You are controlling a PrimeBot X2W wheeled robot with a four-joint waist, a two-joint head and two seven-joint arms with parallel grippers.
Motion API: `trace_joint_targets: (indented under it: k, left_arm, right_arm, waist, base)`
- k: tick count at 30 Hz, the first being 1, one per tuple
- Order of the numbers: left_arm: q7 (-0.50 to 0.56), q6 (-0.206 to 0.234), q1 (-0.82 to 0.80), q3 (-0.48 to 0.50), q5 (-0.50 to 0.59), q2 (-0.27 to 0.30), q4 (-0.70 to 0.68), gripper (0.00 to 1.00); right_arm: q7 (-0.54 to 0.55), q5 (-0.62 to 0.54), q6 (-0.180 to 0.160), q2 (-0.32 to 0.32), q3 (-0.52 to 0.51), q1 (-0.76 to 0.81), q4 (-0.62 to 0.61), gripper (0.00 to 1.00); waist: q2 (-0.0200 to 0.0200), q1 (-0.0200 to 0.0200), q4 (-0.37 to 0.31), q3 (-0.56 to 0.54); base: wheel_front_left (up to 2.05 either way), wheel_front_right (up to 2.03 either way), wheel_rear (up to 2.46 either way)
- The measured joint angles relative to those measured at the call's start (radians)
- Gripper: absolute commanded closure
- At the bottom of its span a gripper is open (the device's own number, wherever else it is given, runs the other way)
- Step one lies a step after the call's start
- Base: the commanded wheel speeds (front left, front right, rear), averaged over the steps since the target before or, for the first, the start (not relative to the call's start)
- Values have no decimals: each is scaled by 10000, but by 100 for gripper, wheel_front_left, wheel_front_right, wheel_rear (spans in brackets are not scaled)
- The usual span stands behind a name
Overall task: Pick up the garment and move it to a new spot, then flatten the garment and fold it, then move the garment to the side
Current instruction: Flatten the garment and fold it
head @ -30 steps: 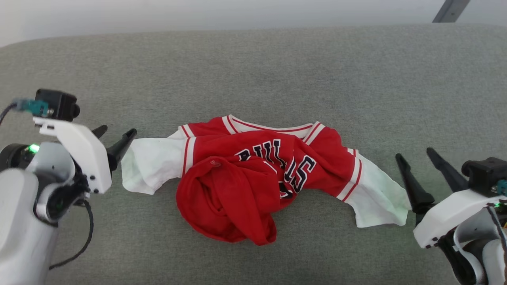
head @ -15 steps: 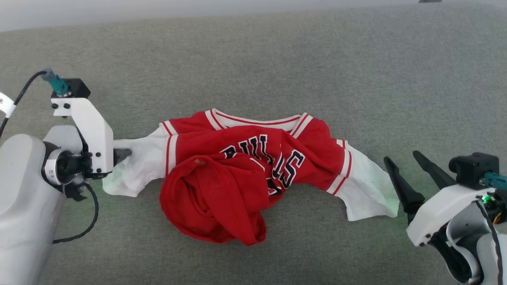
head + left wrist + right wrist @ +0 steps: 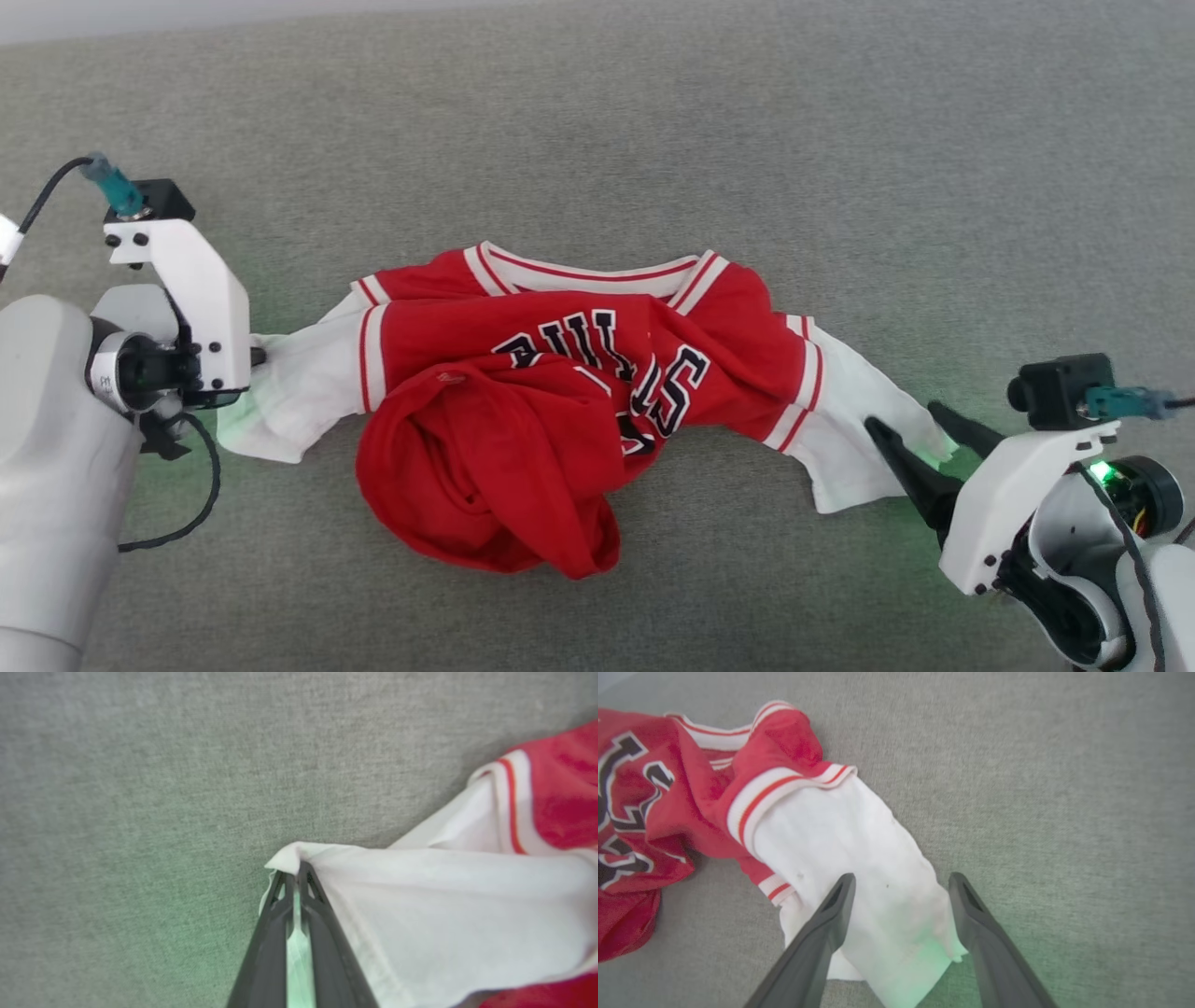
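The garment [image 3: 560, 392], a red jersey T-shirt with white sleeves and black chest lettering, lies crumpled in the middle of the grey surface [image 3: 597, 140]. Its lower red part is bunched up toward me. My left gripper [image 3: 257, 357] is shut on the edge of one white sleeve [image 3: 444, 914]; the left wrist view shows my left gripper [image 3: 294, 872] pinching a corner of that fabric. My right gripper [image 3: 901, 420] is open over the other white sleeve [image 3: 859, 858], and in the right wrist view my right gripper [image 3: 901, 882] has a finger on each side of the cloth.
The grey fabric-covered surface stretches all around the shirt. A pale strip [image 3: 187, 9] of its far edge shows at the top left of the head view.
The head camera has tilted down. My left gripper has reached the white sleeve and shut on its edge. My right gripper has come in over the other sleeve, still open.
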Motion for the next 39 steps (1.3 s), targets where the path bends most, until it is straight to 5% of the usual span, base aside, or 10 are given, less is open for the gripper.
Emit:
trace_joint_targets:
  k: [12, 13, 14, 22, 39]
  left_arm:
    - [-654, -355, -530, -330, 31, -639, 546, 100]
    - [-713, -380, -547, -334, 21, -683, 602, 100]
    - [-773, -397, -577, -353, 19, -740, 642, 100]
    - [-1221, -587, -715, -504, 17, -915, 903, 100]
    - [-2215, -556, -2685, -171, 96, -669, -326, 100]
  right_arm:
    - [3419, -454, 0, -148, -171, -845, 650, 0]
    - [3664, -414, 0, -148, -121, -998, 872, 28]
    - [3839, -428, 2, -211, -109, -1138, 1047, 99]
    - [4276, -58, 0, -416, -58, -2085, 1680, 100]
    - [2897, 155, 0, -1404, 374, -5655, 1624, 100]
  waist:
    - [0, 0, 745, 29]
    - [0, 0, 802, 36]
    - [0, 0, 857, 38]
    - [0, -1, 1127, -289]
    - [0, 0, 1298, -1632]
  base:
    - [0, 0, 0]
    - [0, 0, 0]
    - [0, 0, 0]
    - [0, 0, 0]
    - [0, 0, 0]
